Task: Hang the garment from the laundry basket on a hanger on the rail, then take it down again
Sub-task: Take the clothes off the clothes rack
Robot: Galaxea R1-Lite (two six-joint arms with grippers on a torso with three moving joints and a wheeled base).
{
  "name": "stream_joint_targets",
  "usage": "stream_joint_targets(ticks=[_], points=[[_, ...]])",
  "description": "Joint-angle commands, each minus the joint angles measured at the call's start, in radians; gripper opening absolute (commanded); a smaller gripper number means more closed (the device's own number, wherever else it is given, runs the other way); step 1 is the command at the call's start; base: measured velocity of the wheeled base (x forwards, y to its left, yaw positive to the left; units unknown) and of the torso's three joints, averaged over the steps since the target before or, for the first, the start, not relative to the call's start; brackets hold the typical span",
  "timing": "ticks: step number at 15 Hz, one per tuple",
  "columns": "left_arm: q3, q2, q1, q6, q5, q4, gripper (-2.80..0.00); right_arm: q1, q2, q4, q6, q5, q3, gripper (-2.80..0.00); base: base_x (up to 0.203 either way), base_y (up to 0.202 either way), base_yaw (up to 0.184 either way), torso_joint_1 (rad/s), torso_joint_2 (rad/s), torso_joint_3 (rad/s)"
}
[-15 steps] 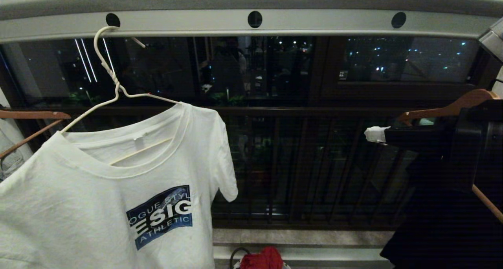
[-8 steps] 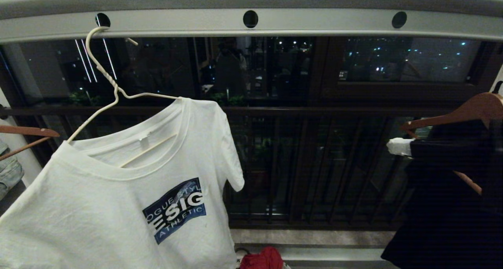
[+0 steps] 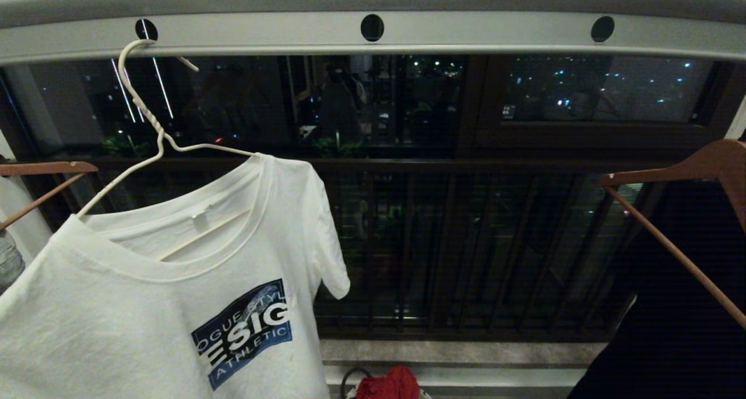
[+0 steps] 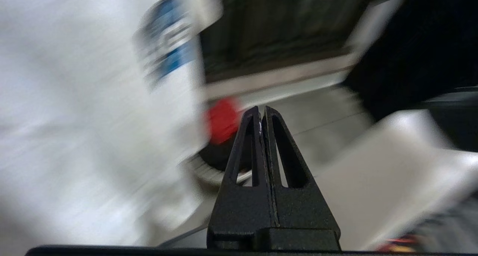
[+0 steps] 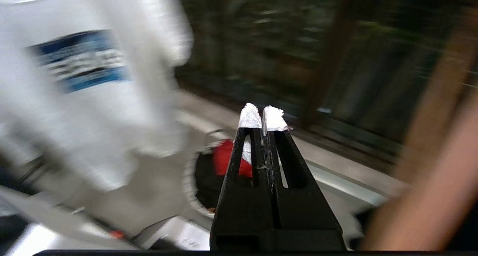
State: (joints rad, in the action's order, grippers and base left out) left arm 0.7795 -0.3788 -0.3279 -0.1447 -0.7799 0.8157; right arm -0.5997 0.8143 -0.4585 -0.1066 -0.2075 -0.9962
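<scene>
- The white short-sleeved crew-neck T-shirt with a dark blue chest print hangs on the thin white wire hanger, at the left of the head view.
- The hanger's hook sits in a round dark hole of the long pale grey-white metal rail; the hanger tilts, its left shoulder lower than its right.
- The left end effector has its two black fingers pressed together, holding nothing; it is apart from the shirt, in the open air.
- The right end effector, white-taped at the tips, is likewise closed and empty.
- Below, the small round laundry basket with a black-and-white patterned rim stands on the floor, a red cloth inside it.
- A brown wooden hanger carrying a black garment hangs at the right; another brown wooden hanger arm shows at the left edge.
</scene>
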Motion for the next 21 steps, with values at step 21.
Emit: stream_joint_targets(ticks=[21], points=[[-0.155,0.318,0.326,0.196,0.519,-0.181,-2.8,0.574,-0.651,-0.206,0.129,0.106,0.294,-2.8,0.0,0.0,0.0,0.0,0.0,0.0]])
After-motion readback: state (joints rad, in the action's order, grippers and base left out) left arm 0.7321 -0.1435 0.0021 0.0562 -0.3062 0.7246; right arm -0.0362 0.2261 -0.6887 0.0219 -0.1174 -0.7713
